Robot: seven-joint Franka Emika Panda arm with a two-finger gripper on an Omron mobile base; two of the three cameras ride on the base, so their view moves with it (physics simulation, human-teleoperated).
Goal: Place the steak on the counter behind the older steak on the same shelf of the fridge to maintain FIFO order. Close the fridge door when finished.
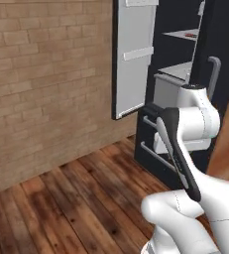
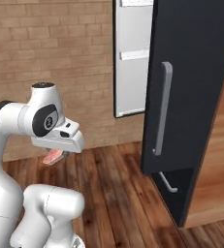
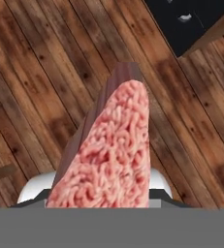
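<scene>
Pale pink steak clamped in the closed end effector, carried above the wooden floor, short of the open fridge. Best kept level, lifted to the shelf, slid behind the older steak.

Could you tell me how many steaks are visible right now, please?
2: a pale pink raw steak held in the shut gripper, and a small dark red one on an upper light grey fridge shelf. Others may be hidden.
</scene>
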